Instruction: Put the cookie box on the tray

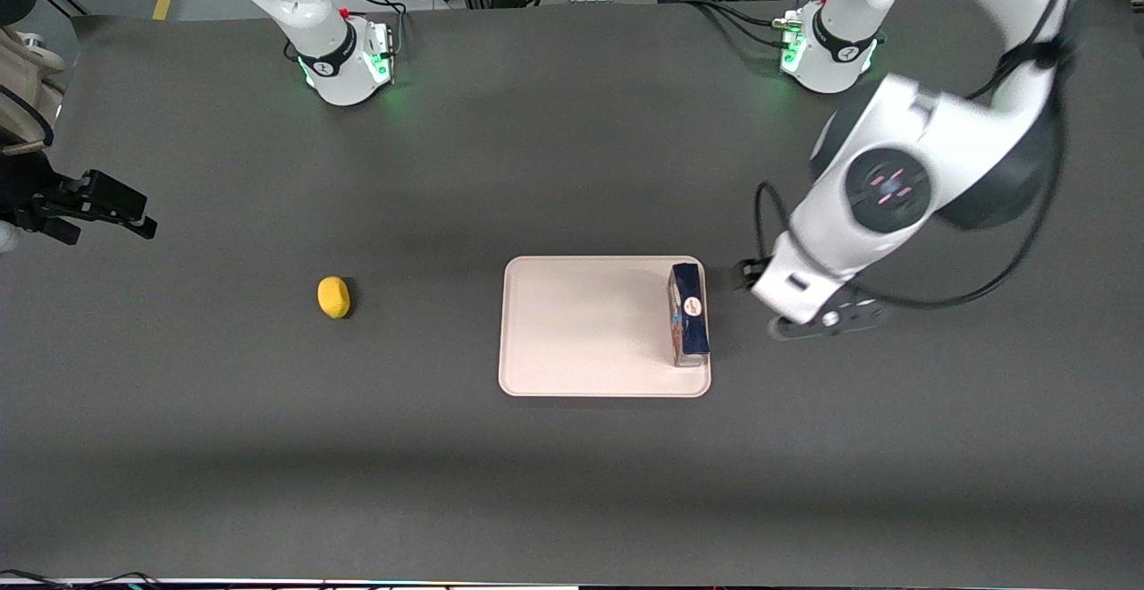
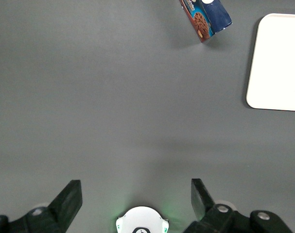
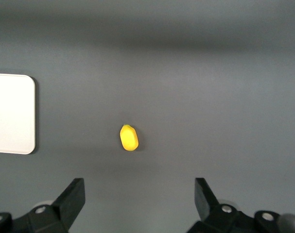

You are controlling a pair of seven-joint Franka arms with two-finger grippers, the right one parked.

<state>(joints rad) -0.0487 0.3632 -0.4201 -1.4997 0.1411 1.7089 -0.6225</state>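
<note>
Your cookie box (image 1: 689,314), a small navy carton printed with brown cookies, a white oval logo and a round red-white mark, stands on its narrow side on the tray (image 1: 581,331), along the edge toward the working arm's end. The lettering cannot be read. The tray is smooth, pale pink-white, with rounded corners and a low rim. Your gripper (image 2: 136,196) hangs above the matte grey table (image 1: 572,170), near the tray's working-arm edge, fingers spread apart and holding nothing. A yellow lump (image 1: 333,297) lies toward the parked arm's end.
</note>
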